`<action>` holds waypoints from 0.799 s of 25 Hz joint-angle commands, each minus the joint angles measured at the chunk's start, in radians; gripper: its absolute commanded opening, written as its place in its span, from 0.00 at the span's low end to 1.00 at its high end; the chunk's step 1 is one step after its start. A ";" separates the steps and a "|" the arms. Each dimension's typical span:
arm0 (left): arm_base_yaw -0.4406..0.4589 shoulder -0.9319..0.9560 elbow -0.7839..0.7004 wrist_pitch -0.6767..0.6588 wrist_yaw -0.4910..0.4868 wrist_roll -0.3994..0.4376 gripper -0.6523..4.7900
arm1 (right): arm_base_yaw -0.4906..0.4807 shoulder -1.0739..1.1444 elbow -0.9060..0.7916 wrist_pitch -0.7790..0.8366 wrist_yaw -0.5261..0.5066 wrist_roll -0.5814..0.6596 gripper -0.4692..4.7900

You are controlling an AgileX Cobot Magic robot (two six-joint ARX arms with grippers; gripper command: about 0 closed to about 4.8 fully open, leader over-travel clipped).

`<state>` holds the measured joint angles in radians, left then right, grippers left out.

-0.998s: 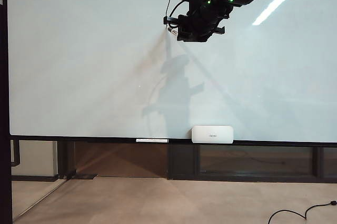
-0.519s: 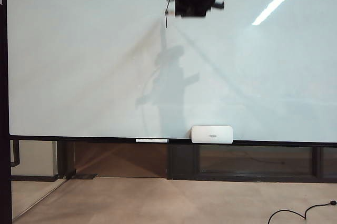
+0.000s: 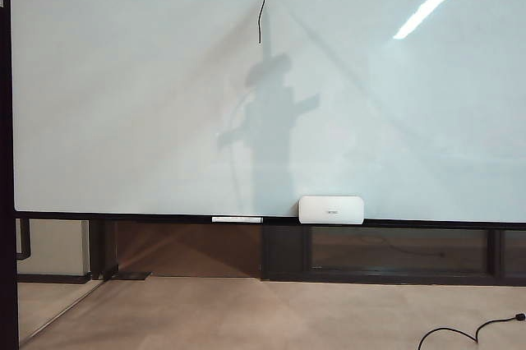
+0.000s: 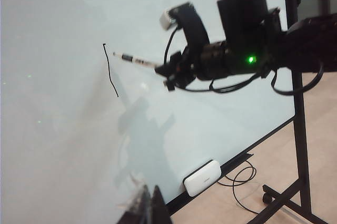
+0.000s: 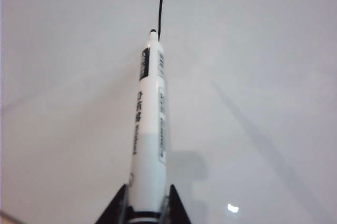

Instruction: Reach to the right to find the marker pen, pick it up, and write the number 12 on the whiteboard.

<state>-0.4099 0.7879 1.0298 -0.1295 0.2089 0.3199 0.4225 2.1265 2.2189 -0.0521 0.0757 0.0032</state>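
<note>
This looks like an office or meeting room turned robot test space. A large whiteboard [image 3: 123, 103] on a wheeled dark stand fills the exterior view, reflecting a ceiling strip light at upper right. Below are a plain beige floor [image 3: 246, 313] and a loose black cable [image 3: 468, 332] at lower right.

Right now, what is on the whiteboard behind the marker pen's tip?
On the whiteboard, one black vertical stroke is drawn beside the marker pen, which the right gripper clamps. Nothing else is written. The left gripper is out of view.
</note>
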 commanded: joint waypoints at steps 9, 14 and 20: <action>0.000 -0.002 0.005 0.011 0.014 -0.006 0.11 | -0.017 -0.011 0.006 0.083 0.005 -0.005 0.09; 0.000 -0.002 0.005 0.011 0.014 -0.005 0.11 | -0.025 -0.010 0.006 0.106 0.004 -0.004 0.09; 0.000 -0.002 0.005 0.011 0.013 -0.005 0.11 | -0.035 -0.006 0.006 0.113 0.000 -0.003 0.09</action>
<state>-0.4099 0.7879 1.0298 -0.1299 0.2172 0.3199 0.3885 2.1231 2.2200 0.0376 0.0788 0.0021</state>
